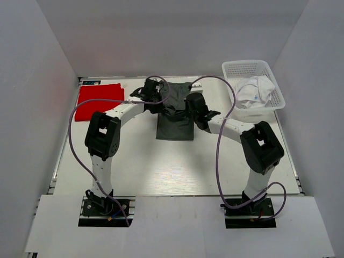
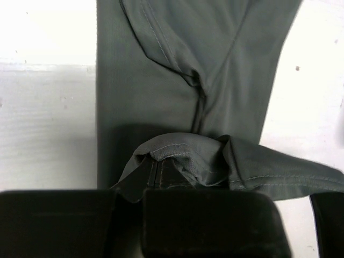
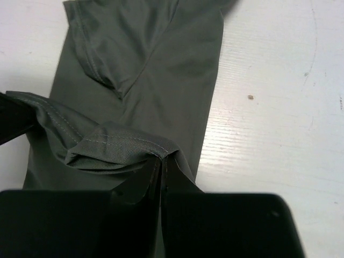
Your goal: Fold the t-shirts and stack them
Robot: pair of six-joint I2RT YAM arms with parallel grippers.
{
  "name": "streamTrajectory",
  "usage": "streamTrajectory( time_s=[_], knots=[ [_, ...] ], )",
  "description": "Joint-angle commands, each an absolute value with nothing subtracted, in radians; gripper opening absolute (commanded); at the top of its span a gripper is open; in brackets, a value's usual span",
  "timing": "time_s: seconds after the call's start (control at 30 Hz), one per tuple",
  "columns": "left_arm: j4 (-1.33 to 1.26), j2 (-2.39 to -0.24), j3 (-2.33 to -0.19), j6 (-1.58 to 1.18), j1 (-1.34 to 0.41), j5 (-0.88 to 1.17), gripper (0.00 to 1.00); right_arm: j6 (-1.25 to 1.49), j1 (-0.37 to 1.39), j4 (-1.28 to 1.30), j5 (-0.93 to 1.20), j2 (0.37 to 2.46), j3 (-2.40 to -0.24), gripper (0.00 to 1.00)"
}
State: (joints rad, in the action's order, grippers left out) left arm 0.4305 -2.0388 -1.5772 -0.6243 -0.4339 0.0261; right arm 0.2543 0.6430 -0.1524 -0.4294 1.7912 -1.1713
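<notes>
Grey-green soft cloth t-shirt [image 1: 174, 123] is draping limp and light, left gripper [image 2: 137, 194] and right gripper [image 3: 161, 180] each pinching tight on its stitched hem.

Left gripper [image 2: 156, 177] at 6 o'clock, jaws clamped on a stitched hem of the dark grey-green t-shirt [image 2: 177, 80]. The hem is bunched and lifted into a curl at the fingertips. The rest of the shirt lies flat toward 12 o'clock, with seams meeting in a crease near centre. White table [image 2: 43, 134] shows at 9 and 3 o'clock, with a small dark speck [image 2: 297, 68] at 2.
</notes>
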Motion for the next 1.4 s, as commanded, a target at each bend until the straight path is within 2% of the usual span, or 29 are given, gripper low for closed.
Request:
streamTrajectory(
  time_s=[0.0, 0.07, 0.1, 0.13, 0.17, 0.23, 0.27, 0.33, 0.37, 0.47, 0.63, 0.77, 0.93, 1.03, 1.1, 1.23, 1.37],
  knots=[
    [0.396, -2.048, -1.621, -0.629, -0.411, 0.057, 0.0, 0.259, 0.612, -0.179, -0.407, 1.851, -1.252, 0.0],
    [0.362, -2.069, -1.621, -0.643, -0.411, 0.067, 0.0, 0.27, 0.589, -0.181, -0.385, 1.881, -1.278, 0.0],
    [0.362, -2.081, -1.634, -0.643, -0.402, 0.067, 0.05, 0.27, 0.583, -0.178, -0.374, 1.926, -1.31, 0.0],
    [0.385, -2.098, -1.679, -0.643, -0.402, 0.067, 0.15, 0.275, 0.578, -0.158, -0.353, 1.94, -1.35, 0.04],
    [0.414, -2.115, -1.71, -0.655, -0.39, 0.049, 0.37, 0.264, 0.568, -0.15, -0.327, 1.972, -1.371, 0.31],
    [0.509, -2.145, -1.806, -0.675, -0.376, -0.018, 0.65, 0.241, 0.557, -0.118, -0.308, 2.009, -1.457, 0.6],
    [0.529, -2.145, -1.828, -0.675, -0.362, -0.037, 0.99, 0.235, 0.554, -0.106, -0.308, 2.025, -1.477, 0.71],
    [0.549, -2.122, -1.841, -0.675, -0.35, -0.069, 1.0, 0.21, 0.551, -0.057, -0.302, 2.022, -1.519, 0.73],
    [0.549, -2.1, -1.832, -0.675, -0.341, -0.078, 1.0, 0.203, 0.552, -0.054, -0.296, 2.014, -1.513, 0.82],
    [0.497, -1.983, -1.699, -0.675, -0.341, -0.078, 1.0, 0.163, 0.566, -0.048, -0.272, 1.942, -1.428, 0.9],
    [0.462, -1.806, -1.402, -0.655, -0.341, -0.009, 1.0, 0.176, 0.589, -0.109, 0.085, 1.833, -1.232, 0.9],
    [0.465, -1.637, -1.186, -0.655, -0.36, 0.017, 1.0, 0.163, 0.623, -0.144, 0.21, 1.876, -1.212, 0.9],
    [0.443, -1.459, -0.936, -0.663, -0.36, 0.047, 1.0, 0.173, 0.63, -0.166, 0.221, 1.983, -1.304, 0.9],
    [0.381, -1.379, -0.812, -0.684, -0.36, 0.087, 1.0, 0.179, 0.624, -0.196, 0.157, 2.093, -1.444, 0.9],
    [0.38, -1.368, -0.811, -0.684, -0.36, 0.097, 1.0, 0.173, 0.62, -0.202, 0.122, 2.127, -1.468, 0.9],
    [0.425, -1.368, -0.811, -0.675, -0.36, 0.069, 1.0, 0.137, 0.609, -0.18, 0.005, 2.239, -1.667, 0.9],
    [0.396, -1.379, -0.811, -0.675, -0.36, 0.083, 1.0, 0.132, 0.6, -0.244, 0.024, 2.266, -1.69, 0.9]
  ],
)
